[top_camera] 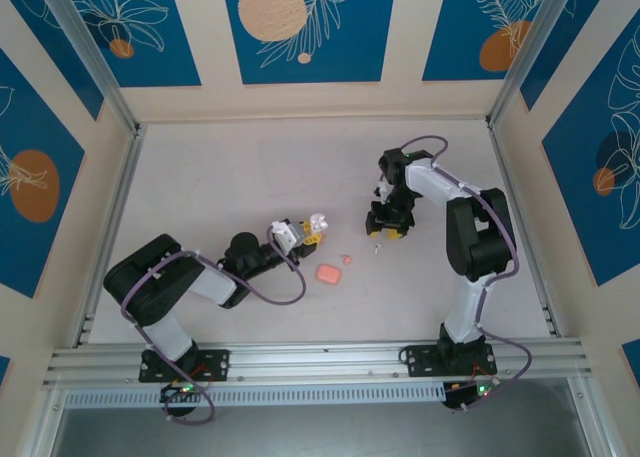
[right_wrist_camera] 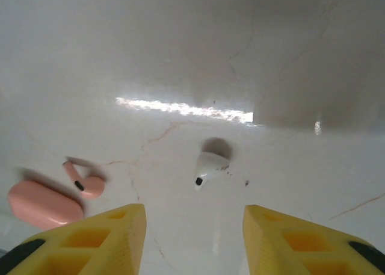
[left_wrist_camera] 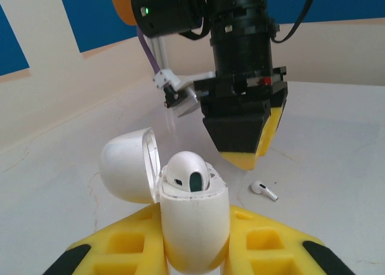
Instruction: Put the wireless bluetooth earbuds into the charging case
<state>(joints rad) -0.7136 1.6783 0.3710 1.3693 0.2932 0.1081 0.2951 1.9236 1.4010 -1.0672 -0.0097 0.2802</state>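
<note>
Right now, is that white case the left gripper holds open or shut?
Open. The white case has its lid swung back to one side, and a white earbud sits inside.

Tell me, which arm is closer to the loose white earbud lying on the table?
Right. The right tool hangs close above the white earbud, jaws apart; the left tool sits off to the earbud's left, gripping the open white charging case.

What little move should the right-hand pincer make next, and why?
Probably it should drop straight down and close on the loose white earbud. The right pincer hangs open above that bud, which lies roughly centred ahead of its fingers. The left pincer grips the white case with its lid open, and the other earbud already sits inside.
</note>
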